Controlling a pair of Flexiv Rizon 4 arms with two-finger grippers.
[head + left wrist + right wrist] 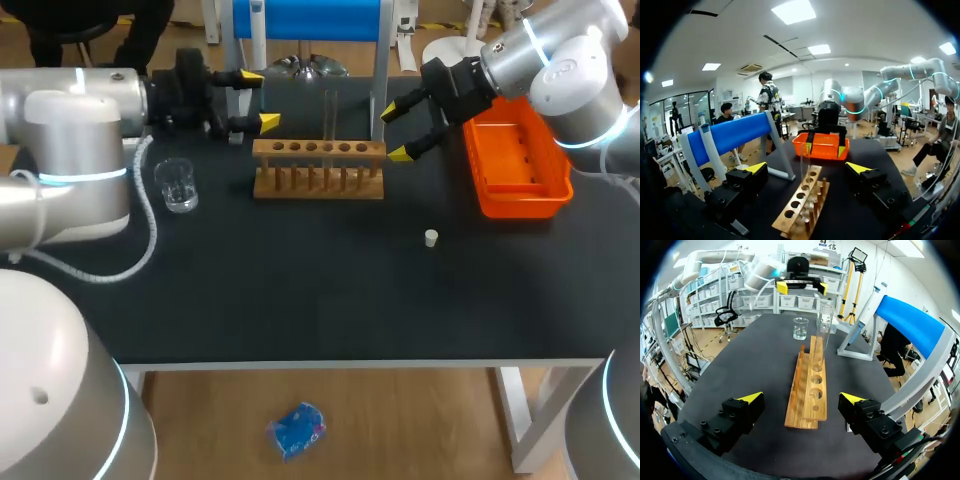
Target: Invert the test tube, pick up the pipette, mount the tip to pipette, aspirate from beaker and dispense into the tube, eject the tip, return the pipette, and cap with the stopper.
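Small and pale, the stopper [431, 237] sits alone on the black table [300, 290], nearest the front edge and well apart from everything else; further back at the left stands the clear beaker [178, 185], below the left arm; beyond it, mid-table, the wooden rack [318, 168] lies crosswise, with the glass test tube [328, 115] standing upright in one of its middle holes. At the rack's left end the left gripper [260, 99] points level toward the tube, fingers spread wide and holding nothing; opposite it, the right gripper [396, 131] reaches in from the far right, tilted slightly downward, likewise parted and empty; the two face each other along the rack. An orange tray [515, 190] lies under the right arm; a blue-barred stand [305, 20] rises farthest back.
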